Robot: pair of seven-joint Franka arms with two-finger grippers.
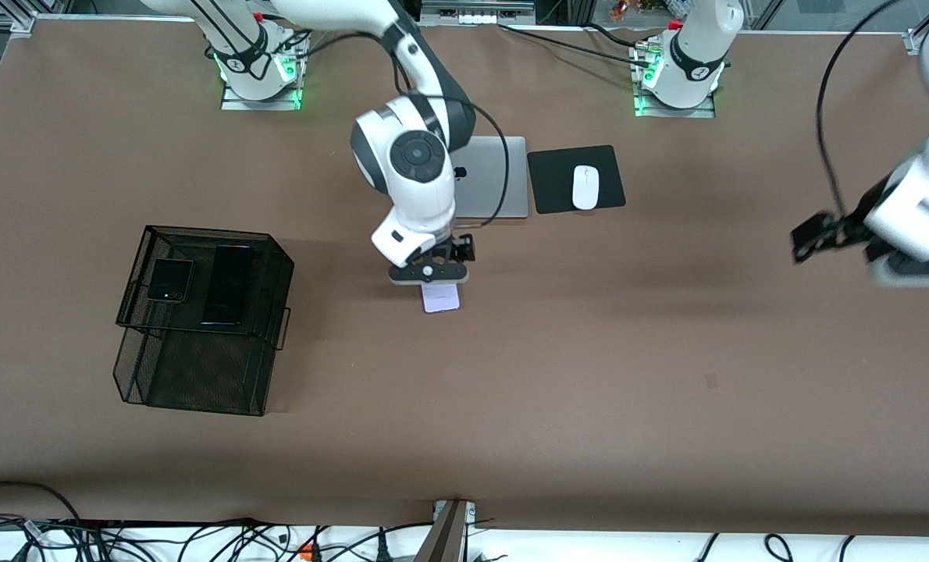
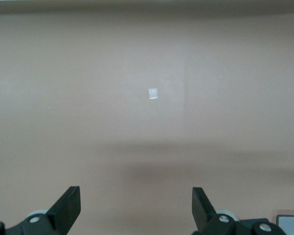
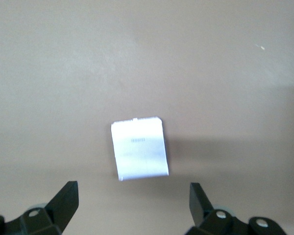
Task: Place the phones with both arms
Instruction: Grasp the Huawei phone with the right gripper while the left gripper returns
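The pale lilac phone [image 1: 442, 297] lies flat on the brown table, nearer to the front camera than the laptop. My right gripper [image 1: 431, 281] hangs just over its edge, open; in the right wrist view the lilac phone [image 3: 139, 148] lies a little ahead of the open right gripper [image 3: 132, 199], with nothing between the fingers. The small squarish black phone [image 1: 170, 279] and the long slim black phone [image 1: 228, 284] lie side by side in the black mesh basket [image 1: 277, 257]. My left gripper [image 1: 814, 237] hovers open over bare table at the left arm's end; the left gripper [image 2: 135, 203] holds nothing.
A grey laptop [image 1: 492, 178] sits closed between the arm bases. Beside it, a white mouse [image 1: 585, 187] rests on a black mouse pad [image 1: 550, 183]. The mesh basket has a lower tier [image 1: 199, 375] reaching toward the front camera. A small pale spot [image 2: 153, 93] marks the table.
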